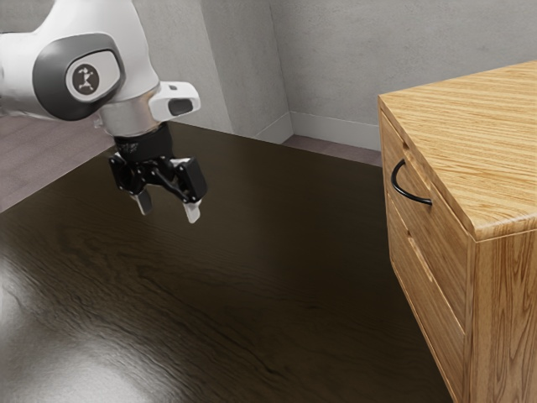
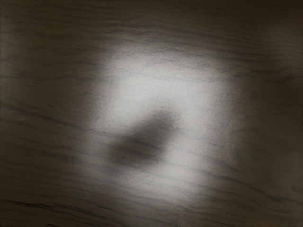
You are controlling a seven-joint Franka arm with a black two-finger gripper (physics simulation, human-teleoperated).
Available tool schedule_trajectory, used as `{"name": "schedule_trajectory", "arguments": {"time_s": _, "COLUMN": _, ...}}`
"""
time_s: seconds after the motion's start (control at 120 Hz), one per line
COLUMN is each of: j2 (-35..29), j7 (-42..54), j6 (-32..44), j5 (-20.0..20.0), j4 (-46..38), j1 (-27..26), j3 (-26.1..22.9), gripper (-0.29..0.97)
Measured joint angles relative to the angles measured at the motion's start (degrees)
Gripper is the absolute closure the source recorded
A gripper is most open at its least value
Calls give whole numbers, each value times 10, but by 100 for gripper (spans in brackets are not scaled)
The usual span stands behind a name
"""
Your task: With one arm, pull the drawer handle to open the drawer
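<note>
Dark table (image 1: 252, 285) lies under the hand (image 1: 169, 210); drawer (image 1: 432, 239) shut.

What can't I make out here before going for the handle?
- Cabinet: cut off by the exterior view's right and bottom edges.
- Drawer: its front is seen at a steep angle, so I cannot tell if it is fully shut.
- Arm: cut off at the exterior view's left edge.
- Wrist view: glare washes out the table, and the dark blur cannot be identified.
</note>
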Motion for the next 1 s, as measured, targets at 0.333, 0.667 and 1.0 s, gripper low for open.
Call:
{"name": "schedule_trajectory", "arguments": {"time_s": 0.333, "j2": -42, "j7": -27, "j6": -19, "j5": 0, "j4": 100, "j1": 6, "j3": -57, "gripper": 0}}
{"name": "schedule_trajectory", "arguments": {"time_s": 0.667, "j2": 9, "j7": -143, "j6": 34, "j5": -102, "j4": 95, "j1": -27, "j3": -121, "gripper": 0}}
{"name": "schedule_trajectory", "arguments": {"time_s": 1.0, "j2": -65, "j7": -232, "j6": 145, "j5": -146, "j4": -57, "j1": -33, "j3": -124, "gripper": 0}}
